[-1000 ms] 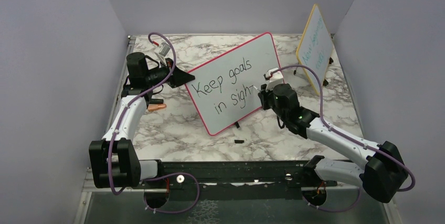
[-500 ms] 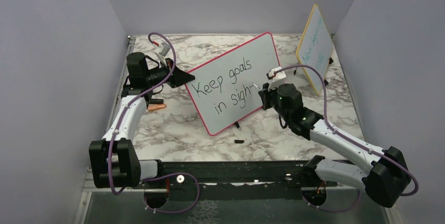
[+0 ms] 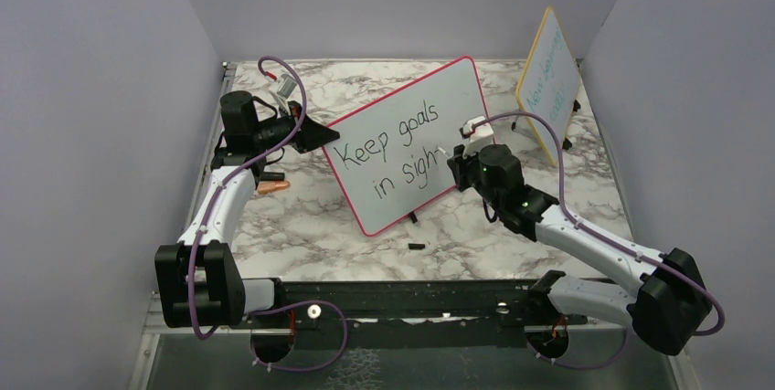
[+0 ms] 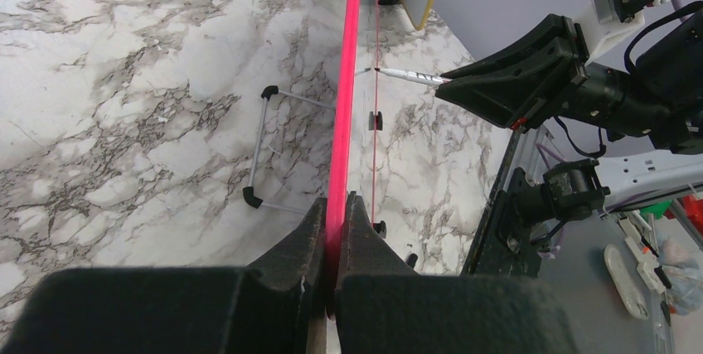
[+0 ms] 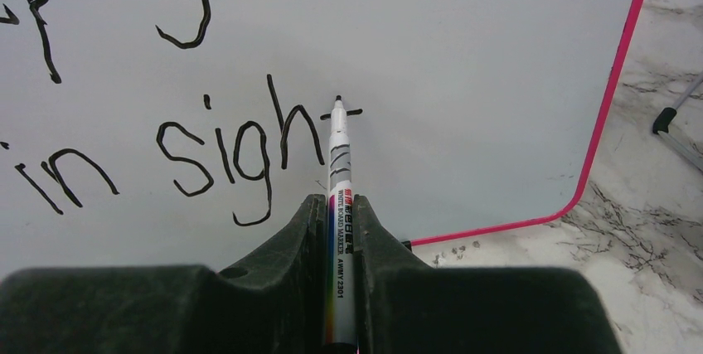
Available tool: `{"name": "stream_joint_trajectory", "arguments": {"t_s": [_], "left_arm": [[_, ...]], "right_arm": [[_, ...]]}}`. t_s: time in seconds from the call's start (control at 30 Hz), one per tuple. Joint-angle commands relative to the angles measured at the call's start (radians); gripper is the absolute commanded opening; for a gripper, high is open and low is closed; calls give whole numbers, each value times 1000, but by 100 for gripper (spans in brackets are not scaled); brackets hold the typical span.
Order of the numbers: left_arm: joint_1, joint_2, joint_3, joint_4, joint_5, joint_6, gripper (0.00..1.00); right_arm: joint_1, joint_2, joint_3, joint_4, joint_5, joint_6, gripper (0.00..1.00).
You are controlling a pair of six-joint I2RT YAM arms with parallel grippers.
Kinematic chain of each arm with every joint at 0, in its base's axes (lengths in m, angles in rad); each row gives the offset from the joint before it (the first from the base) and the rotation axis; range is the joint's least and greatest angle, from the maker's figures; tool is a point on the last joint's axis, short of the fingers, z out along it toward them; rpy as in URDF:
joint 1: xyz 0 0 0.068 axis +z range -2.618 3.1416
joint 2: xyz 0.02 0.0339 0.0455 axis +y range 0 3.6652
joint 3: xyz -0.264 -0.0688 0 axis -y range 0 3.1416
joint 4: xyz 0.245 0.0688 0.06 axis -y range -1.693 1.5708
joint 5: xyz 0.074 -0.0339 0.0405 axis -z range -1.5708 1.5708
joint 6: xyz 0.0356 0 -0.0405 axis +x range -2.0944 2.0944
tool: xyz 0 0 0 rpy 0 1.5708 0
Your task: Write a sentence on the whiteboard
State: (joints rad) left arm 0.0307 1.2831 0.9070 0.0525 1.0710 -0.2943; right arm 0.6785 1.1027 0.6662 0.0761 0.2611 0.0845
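The whiteboard (image 3: 448, 102), pink-framed, stands tilted on the table. The sentence (image 3: 393, 152) in black reads "Keep goals" over "in sigh". In the right wrist view a short horizontal stroke (image 5: 352, 112) follows "sigh" (image 5: 240, 151). My left gripper (image 3: 315, 134) is shut on the board's left edge; the left wrist view shows its jaws (image 4: 336, 205) clamped on the pink frame (image 4: 350, 80). My right gripper (image 3: 460, 160) is shut on a white marker (image 5: 338, 172), whose tip touches the board at that stroke.
A smaller yellow-framed board (image 3: 548, 79) with teal writing stands at the back right. A small black cap (image 3: 416, 247) lies in front of the whiteboard. An orange object (image 3: 272, 186) lies by the left arm. The board's wire stand (image 4: 259, 143) rests behind it.
My right gripper rose slightly with the marker and came back down at the end of "sigh". The left gripper and the whiteboard have not moved.
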Motion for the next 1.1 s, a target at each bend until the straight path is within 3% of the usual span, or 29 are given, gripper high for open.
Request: {"name": "stream_joint_trajectory", "arguments": {"t_s": [0.0,0.4,1.07], "left_arm": [[-15,34,-17,-87,-88,84,0],[-15,34,-16,-86,-88,85,0],[-14,32,-16,-86,-88,84,0]], "right_arm": [[-7,11,36,51,-17,-14,0],[-8,47,48,48,-7,-9,1],[-8,-6,-10,-119,-70,48,1]]}}
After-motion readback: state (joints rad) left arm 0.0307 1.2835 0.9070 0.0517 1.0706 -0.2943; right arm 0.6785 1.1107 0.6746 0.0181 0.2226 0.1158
